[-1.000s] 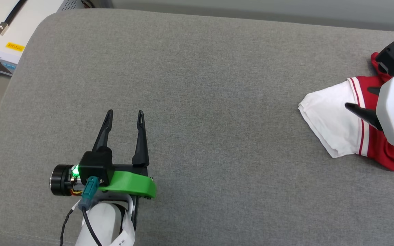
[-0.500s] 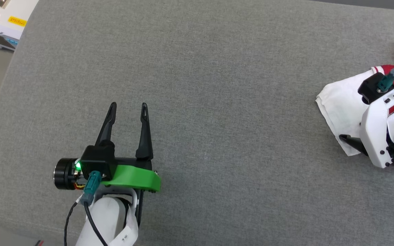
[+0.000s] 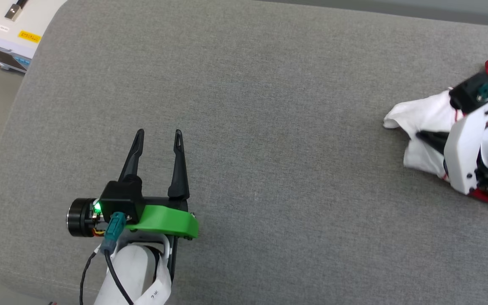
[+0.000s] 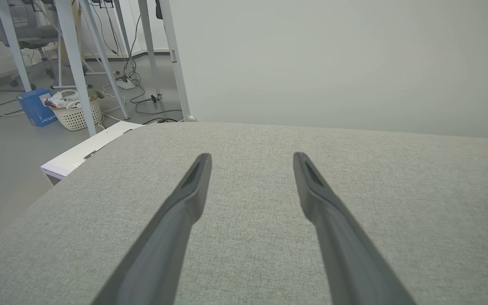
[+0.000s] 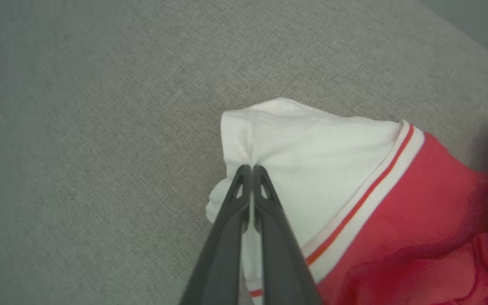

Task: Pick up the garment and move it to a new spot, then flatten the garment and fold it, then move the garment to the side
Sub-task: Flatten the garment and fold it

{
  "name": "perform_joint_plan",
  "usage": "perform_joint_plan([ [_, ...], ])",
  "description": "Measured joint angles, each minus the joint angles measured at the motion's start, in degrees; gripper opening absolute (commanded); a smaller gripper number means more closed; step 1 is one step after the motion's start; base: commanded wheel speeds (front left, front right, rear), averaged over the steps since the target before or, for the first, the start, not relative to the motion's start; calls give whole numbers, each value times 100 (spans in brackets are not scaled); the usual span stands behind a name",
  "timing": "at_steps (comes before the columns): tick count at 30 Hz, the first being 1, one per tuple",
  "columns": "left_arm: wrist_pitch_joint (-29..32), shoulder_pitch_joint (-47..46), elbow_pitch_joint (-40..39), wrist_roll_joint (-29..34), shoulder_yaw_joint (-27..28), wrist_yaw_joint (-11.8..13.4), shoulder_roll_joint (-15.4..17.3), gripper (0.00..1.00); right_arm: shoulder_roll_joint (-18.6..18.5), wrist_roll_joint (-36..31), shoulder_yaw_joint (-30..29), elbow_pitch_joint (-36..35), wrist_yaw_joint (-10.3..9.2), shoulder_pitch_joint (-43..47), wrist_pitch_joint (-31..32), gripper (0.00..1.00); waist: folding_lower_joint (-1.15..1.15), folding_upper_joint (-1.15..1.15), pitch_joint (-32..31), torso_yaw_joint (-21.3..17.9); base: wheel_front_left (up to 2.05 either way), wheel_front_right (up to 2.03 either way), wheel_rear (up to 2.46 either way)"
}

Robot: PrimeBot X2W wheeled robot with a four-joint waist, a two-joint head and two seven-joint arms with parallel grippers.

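Grey cushion (image 3: 269, 127): right gripper (image 5: 251, 168) pinching garment (image 5: 400, 212) at white sleeve (image 5: 311, 161) (bunched); left gripper (image 3: 158, 134) spread wide.

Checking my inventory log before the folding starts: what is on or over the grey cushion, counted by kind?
Shirts: 1, the shirt
Grippers: 2, the left gripper open, the right gripper shut on the shirt
Total: 3

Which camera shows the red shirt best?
Right wrist view: the garment is close, its white sleeve pinched in the right gripper. Head view: partly behind that arm. Left wrist view: a white scrap at the edge.
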Motion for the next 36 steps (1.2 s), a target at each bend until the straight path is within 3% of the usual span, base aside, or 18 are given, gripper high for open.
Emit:
perform_joint_plan([
  [5,0,12,-22,0,27,8,0,100,107,86,-170,-436,0,-346,-185,0,0,0,-71,60,0,0,0],
  [11,0,13,-55,-45,25,23,0,100,780,8,-49,-582,1,-675,-272,0,0,0,-11,161,0,0,0],
  [19,0,14,-81,-157,23,76,0,100,1734,-56,701,-271,1,-792,-349,0,0,0,138,295,0,0,0],
  [25,0,13,-71,-158,18,81,0,100,1824,27,1668,233,1,-421,-25,0,0,0,216,312,0,0,0],
  [29,0,13,-11,-157,41,81,0,100,1856,29,1917,426,0,-446,-113,0,0,0,195,275,0,0,0],
  [30,0,13,14,-155,55,81,0,100,1875,15,1949,453,1,-450,-237,27,0,0,174,261,0,0,0],
  [31,0,13,36,-154,70,81,0,100,1894,10,1947,472,1,-449,-383,100,0,0,153,248,0,0,0],
  [36,0,14,90,-26,211,19,1,100,1864,-163,1800,433,2,-403,-1460,100,0,-1,-47,156,0,0,0],
])
